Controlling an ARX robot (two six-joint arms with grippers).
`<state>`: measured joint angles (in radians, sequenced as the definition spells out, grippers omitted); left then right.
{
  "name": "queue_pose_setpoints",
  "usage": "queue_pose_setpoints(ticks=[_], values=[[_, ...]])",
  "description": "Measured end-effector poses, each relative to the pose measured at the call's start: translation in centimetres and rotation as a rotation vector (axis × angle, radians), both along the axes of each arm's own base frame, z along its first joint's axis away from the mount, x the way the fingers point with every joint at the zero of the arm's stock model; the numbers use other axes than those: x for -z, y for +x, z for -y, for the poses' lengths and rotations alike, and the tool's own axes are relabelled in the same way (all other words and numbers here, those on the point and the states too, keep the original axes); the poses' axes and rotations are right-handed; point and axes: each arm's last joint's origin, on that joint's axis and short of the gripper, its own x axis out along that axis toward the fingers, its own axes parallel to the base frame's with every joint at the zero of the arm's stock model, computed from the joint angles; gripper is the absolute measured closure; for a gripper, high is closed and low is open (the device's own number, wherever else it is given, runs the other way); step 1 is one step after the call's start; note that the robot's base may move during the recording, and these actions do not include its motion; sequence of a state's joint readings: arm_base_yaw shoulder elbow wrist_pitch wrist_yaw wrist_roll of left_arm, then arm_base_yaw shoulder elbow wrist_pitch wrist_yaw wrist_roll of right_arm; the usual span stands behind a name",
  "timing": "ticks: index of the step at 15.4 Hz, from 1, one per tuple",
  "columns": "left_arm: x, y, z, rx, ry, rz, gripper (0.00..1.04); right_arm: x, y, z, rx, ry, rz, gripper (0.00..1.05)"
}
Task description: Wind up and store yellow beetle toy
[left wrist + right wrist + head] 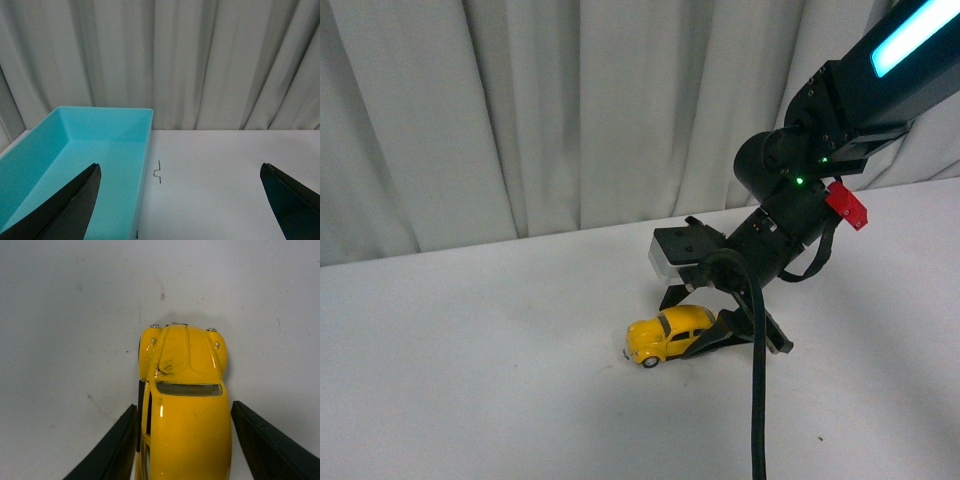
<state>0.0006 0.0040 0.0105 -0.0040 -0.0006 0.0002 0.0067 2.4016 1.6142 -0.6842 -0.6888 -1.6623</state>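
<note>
Now: right gripper [682,325] straddling yellow beetle toy [660,338] on white table [470,380].
Fingers hug both flanks of its body; true clamp or not, cannot tell. Left gripper [180,167] spread wide near teal bin [75,150].

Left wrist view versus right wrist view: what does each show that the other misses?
Only left wrist: a turquoise bin, curtains, and the left gripper wide open on nothing. Only right wrist: the yellow beetle toy, flanked closely by the right gripper, its fingers on both sides; actual grip unclear. Both: dark fingers over the white table.
</note>
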Motion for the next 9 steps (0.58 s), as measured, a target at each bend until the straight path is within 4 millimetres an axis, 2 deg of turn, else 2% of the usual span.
queue_pose_setpoints(ticks=[2, 6, 9], values=[[0.0, 0.0, 0.0, 0.000, 0.000, 0.000, 0.07, 0.0, 0.0, 0.0, 0.005, 0.004, -0.001, 0.62], [0.0, 0.0, 0.0, 0.000, 0.000, 0.000, 0.07, 0.2, -0.1, 0.5, 0.016, 0.014, -0.008, 0.64], [0.0, 0.0, 0.0, 0.000, 0.000, 0.000, 0.07, 0.5, -0.5, 1.7, 0.038, 0.031, -0.016, 0.64]])
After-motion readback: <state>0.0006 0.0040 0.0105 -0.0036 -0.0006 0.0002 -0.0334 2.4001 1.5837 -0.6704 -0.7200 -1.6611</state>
